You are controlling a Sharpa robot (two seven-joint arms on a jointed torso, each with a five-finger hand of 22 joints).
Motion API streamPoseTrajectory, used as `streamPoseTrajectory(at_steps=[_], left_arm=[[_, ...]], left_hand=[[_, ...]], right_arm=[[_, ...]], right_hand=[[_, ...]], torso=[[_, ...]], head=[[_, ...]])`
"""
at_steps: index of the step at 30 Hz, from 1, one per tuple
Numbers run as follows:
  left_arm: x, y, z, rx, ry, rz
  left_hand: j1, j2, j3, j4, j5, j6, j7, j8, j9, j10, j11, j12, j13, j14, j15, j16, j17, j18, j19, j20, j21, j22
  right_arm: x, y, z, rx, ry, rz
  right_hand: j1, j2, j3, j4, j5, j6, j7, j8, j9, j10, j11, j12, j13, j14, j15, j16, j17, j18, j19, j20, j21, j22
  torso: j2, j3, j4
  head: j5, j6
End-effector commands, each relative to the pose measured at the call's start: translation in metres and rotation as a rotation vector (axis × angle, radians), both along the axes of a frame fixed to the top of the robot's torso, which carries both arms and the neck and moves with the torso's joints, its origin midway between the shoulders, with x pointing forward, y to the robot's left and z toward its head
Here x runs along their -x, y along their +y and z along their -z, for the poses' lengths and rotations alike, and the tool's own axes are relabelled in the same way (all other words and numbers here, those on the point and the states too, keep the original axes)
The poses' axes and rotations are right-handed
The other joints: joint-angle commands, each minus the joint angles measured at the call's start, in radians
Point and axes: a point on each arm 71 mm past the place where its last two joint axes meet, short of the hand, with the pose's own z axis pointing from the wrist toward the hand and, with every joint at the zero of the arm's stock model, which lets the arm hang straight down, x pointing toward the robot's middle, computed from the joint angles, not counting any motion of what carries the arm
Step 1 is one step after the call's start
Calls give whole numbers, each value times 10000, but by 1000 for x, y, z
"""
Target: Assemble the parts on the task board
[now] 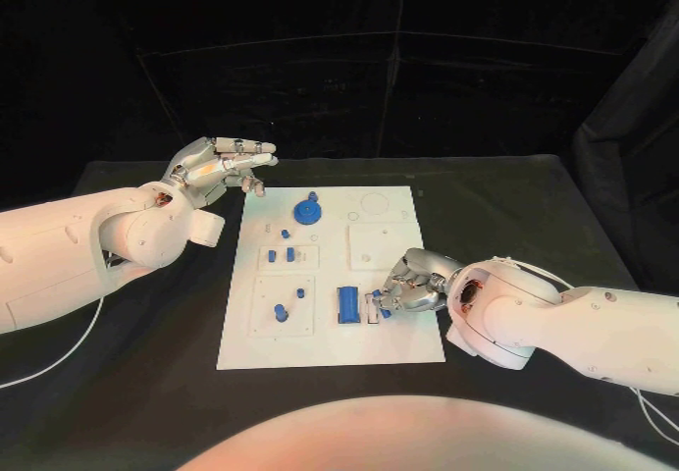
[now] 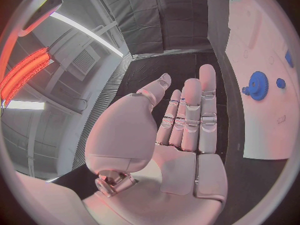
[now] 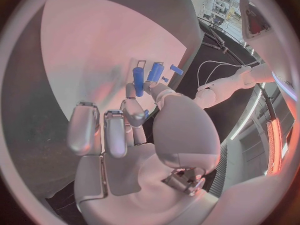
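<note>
R hand (image 1: 407,285) fingers (image 3: 133,111) pinch small blue part (image 3: 145,114) on task board (image 1: 410,343); L hand (image 1: 220,163) fingers apart, empty.

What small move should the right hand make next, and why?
Probably lower the part into the empty slot. The right hand appears to pinch a small blue part over the task board, beside the long blue block. The left hand hovers open off the board's far corner, so it is not helping.

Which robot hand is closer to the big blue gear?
Left. The left robot hand hovers just off the board's far corner near the blue gear; the right robot hand is farther, by the long blue block.
</note>
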Motion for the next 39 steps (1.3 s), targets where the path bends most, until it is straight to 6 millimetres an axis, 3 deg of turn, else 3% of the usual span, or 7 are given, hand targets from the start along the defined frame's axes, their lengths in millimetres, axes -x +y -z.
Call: streamPoseTrajectory(at_steps=[1, 24, 28, 33, 39], left_arm=[[0, -1, -1, 93, 4, 102], [0, -2, -1, 92, 23, 123], [0, -2, -1, 90, 26, 123], [0, -2, -1, 88, 31, 123], [0, -2, -1, 87, 40, 130]], left_hand=[[-1, 97, -34, 6, 21, -31, 43, 50, -12, -85, -18, 60, -10, -52, 2, 55, -8, 132, -52, 42, -63, -11], [-1, 97, -34, 6, 21, -31, 43, 50, -12, -85, -18, 60, -10, -52, 2, 55, -8, 132, -52, 42, -63, -11], [-1, 97, -34, 6, 21, -31, 43, 50, -12, -85, -18, 60, -10, -52, 2, 55, -8, 132, -52, 42, -63, -11], [-1, 97, -34, 6, 21, -31, 43, 50, -12, -85, -18, 60, -10, -52, 2, 55, -8, 132, -52, 42, -63, -11], [-1, 97, -34, 6, 21, -31, 43, 50, -12, -85, -18, 60, -10, -52, 2, 55, -8, 132, -52, 42, -63, -11]], right_arm=[[1, 1, 3, -19, 507, 195], [-3, 11, 6, 151, 546, -19], [-3, 11, 6, 223, 464, -34], [-5, 11, 7, 351, 390, -20], [-5, 11, 7, 463, 308, -47]], right_hand=[[-160, 6, -19, 78, 71, 126, -34, 94, 44, 142, -25, 230, 182, 699, -82, 55, 715, -164, 71, 1, 66, 14], [-428, 23, -130, 178, -100, 253, -97, 159, 138, 262, -80, 438, 394, 708, -132, 89, 769, -173, 93, -49, 98, 73], [-543, 6, -208, 225, -335, 250, -99, 155, 165, 261, -81, 417, 394, 704, -134, 83, 761, -172, 87, -56, 89, 60], [-815, -64, -467, 358, -995, 250, -76, 143, 208, 259, -59, 388, 401, 696, -119, 63, 736, -168, 71, -49, 66, 27], [-1072, -166, -1039, 458, -1172, 232, -46, 117, 253, 235, -30, 337, 400, 684, -97, 29, 694, -156, 45, -30, 26, -31]], torso=[[-1, 6, 3], [0, 3, 5], [-11, 2, 10], [-10, 3, 9], [-9, 7, -2]], head=[[-14, 12], [9, -18], [15, -21], [9, -27], [3, -17]])
